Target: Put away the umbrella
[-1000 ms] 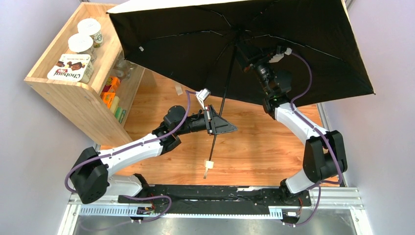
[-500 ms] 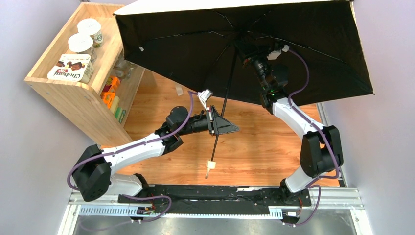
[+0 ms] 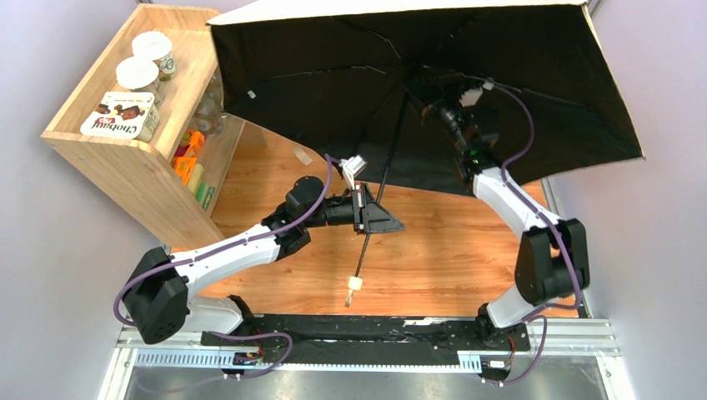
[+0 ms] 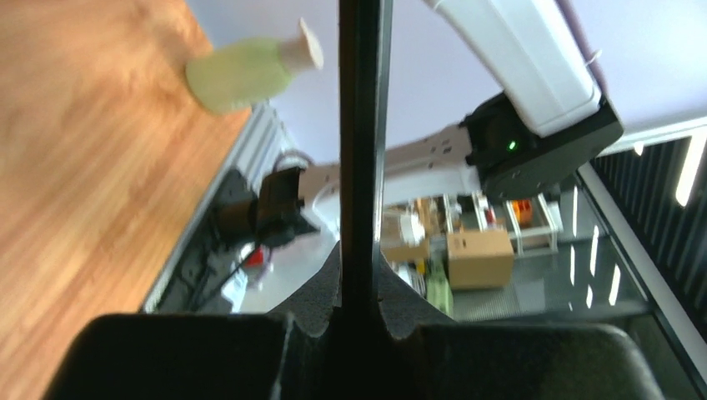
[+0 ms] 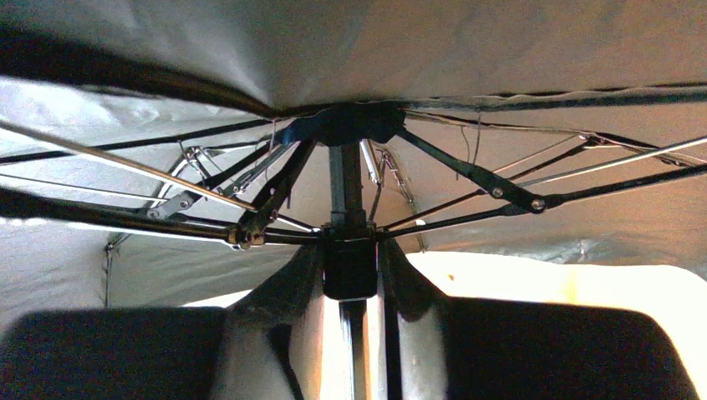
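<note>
The umbrella (image 3: pixel 333 75) is open, its black underside facing me over the far half of the table. Its thin black shaft (image 3: pixel 382 179) slants down to the small cream handle (image 3: pixel 354 284) hanging above the wood. My left gripper (image 3: pixel 379 218) is shut on the shaft partway down; in the left wrist view the shaft (image 4: pixel 360 125) runs up between the pads of the left gripper (image 4: pixel 360 283). My right gripper (image 3: pixel 425 104) reaches under the canopy. In the right wrist view the right gripper (image 5: pixel 350 279) has both fingers against the black runner (image 5: pixel 350 267) where the ribs meet.
A wooden shelf unit (image 3: pixel 125 158) stands at the far left, with two lidded cups (image 3: pixel 137 73) and a snack box (image 3: pixel 119 115) on top and packets (image 3: pixel 188 158) inside. The canopy's left edge hangs just beside it. Walls close in on both sides of the wooden table (image 3: pixel 450 250).
My right gripper's jaws have closed in on the runner. The canopy has shifted slightly to the right, away from the shelf top. The left grip on the shaft is unchanged.
</note>
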Controlling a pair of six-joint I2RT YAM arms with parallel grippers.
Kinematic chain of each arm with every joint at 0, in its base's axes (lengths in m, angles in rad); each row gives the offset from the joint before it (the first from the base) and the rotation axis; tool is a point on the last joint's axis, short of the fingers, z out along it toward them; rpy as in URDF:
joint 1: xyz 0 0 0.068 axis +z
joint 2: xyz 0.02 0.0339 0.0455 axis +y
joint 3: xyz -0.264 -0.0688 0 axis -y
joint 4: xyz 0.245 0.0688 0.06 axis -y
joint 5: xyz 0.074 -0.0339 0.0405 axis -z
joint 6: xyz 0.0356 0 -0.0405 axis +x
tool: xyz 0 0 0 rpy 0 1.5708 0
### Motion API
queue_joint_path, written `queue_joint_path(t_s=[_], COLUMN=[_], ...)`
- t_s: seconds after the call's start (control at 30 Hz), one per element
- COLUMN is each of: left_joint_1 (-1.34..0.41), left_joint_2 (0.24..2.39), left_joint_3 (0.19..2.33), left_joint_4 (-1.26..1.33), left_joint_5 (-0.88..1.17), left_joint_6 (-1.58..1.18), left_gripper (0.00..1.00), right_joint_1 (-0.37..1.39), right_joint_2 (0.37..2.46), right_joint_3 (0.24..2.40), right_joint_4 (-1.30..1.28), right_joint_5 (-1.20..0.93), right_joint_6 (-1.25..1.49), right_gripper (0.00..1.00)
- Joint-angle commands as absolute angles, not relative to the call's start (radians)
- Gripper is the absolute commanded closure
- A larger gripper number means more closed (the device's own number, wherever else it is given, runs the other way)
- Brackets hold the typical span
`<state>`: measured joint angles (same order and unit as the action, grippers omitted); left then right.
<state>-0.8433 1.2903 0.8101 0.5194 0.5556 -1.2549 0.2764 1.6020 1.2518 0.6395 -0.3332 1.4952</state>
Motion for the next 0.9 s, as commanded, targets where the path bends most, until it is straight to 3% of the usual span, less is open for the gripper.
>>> queue_joint_path(t_s=[0.0,0.13,0.17,0.27,0.53,0.57,0.6,0.63,0.7,0.87], left_joint_1=[-0.79,-0.769,-0.756,-0.752,-0.752,-0.752,-0.752,-0.752,-0.752,-0.755], left_joint_2=[1.267,1.269,1.272,1.302,1.292,1.29,1.281,1.273,1.24,1.154], left_joint_3=[0.914,0.974,0.98,0.985,0.962,0.959,0.957,0.944,0.901,0.792], left_joint_4=[0.428,0.285,0.276,0.35,0.322,0.312,0.276,0.262,0.236,0.184], left_joint_5=[0.618,0.601,0.604,0.653,0.647,0.65,0.647,0.644,0.627,0.598], left_joint_6=[-1.17,-1.092,-1.097,-1.143,-1.131,-1.128,-1.112,-1.098,-1.094,-1.065], left_gripper=[1.0,1.0,1.0,1.0,1.0,0.96,0.87,0.67,0.52,0.46], right_joint_1=[0.328,0.351,0.362,0.39,0.328,0.327,0.327,0.327,0.321,0.311], right_joint_2=[1.413,1.28,1.255,1.22,1.269,1.27,1.278,1.285,1.304,1.333], right_joint_3=[1.005,0.881,0.915,0.98,0.983,0.986,1.002,1.014,1.04,1.094], right_joint_4=[0.673,0.74,0.578,0.499,0.808,0.813,0.822,0.816,0.825,0.844], right_joint_5=[-0.511,-0.474,-0.486,-0.517,-0.464,-0.444,-0.437,-0.425,-0.407,-0.385], right_joint_6=[1.485,1.352,1.288,1.137,1.218,1.21,1.198,1.193,1.183,1.178], right_gripper=[1.0,1.0,1.0,1.0,1.0,1.0,1.0,1.0,1.0,1.0])
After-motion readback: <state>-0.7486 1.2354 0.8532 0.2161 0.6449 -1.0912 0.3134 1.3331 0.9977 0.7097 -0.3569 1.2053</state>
